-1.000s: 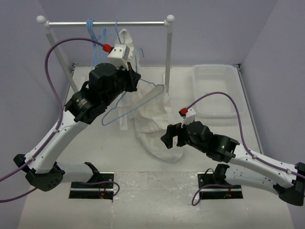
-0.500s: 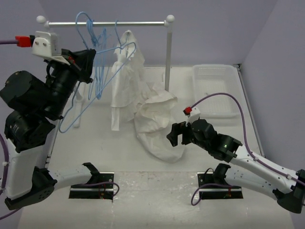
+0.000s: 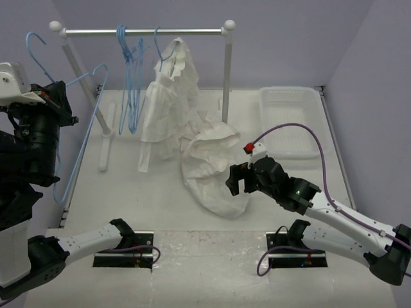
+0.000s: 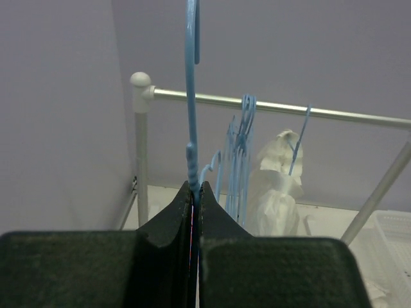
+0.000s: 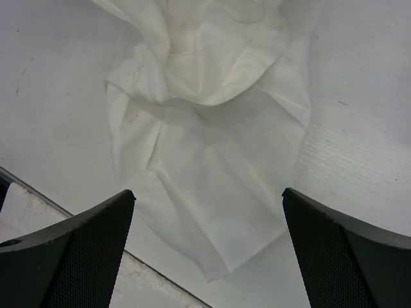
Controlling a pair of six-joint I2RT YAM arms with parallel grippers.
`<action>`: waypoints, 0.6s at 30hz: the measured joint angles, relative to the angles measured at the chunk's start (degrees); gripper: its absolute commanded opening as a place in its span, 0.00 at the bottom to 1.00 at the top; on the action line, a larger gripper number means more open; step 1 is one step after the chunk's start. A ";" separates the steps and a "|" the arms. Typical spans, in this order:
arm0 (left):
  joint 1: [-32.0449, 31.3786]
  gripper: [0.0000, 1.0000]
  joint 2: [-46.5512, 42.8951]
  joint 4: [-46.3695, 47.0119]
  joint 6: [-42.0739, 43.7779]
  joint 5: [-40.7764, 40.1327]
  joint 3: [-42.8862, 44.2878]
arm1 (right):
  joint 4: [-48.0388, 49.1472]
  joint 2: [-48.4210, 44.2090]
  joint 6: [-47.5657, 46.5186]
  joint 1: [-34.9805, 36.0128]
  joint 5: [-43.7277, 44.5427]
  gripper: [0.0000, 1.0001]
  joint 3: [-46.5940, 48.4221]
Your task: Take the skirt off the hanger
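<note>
Two arms split the job. The left claw (image 4: 194,190) is pinched tight together on the twisted neck of the hanger (image 4: 191,115), just below its hook. It holds the hanger high at the far left, well apart from the rail (image 3: 141,30), probably about to hang it back up. No fabric hangs on it. The skirt (image 3: 210,172) lies crumpled on the table (image 3: 160,205), fully off the hanger, near the foot of the ruffled garment (image 3: 168,96) that hangs from the rail. The right claw (image 5: 209,208) hovers just above the skirt with its fingers wide apart and holds nothing, seemingly placed to pin or pick up the cloth. The removal itself looks done.
</note>
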 measured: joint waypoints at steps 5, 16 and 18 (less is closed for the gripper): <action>0.02 0.00 0.55 3.21 3.89 -8.61 -3.78 | -0.04 0.81 -0.79 -0.55 -0.13 0.99 0.31; 3.10 0.00 6.73 16.72 13.03 -6.58 -18.18 | -0.13 1.36 -2.45 -1.11 0.02 0.99 2.40; 7.41 0.00 8.07 17.16 12.74 -4.26 -18.23 | -0.13 0.96 -2.69 -1.16 0.22 0.99 2.47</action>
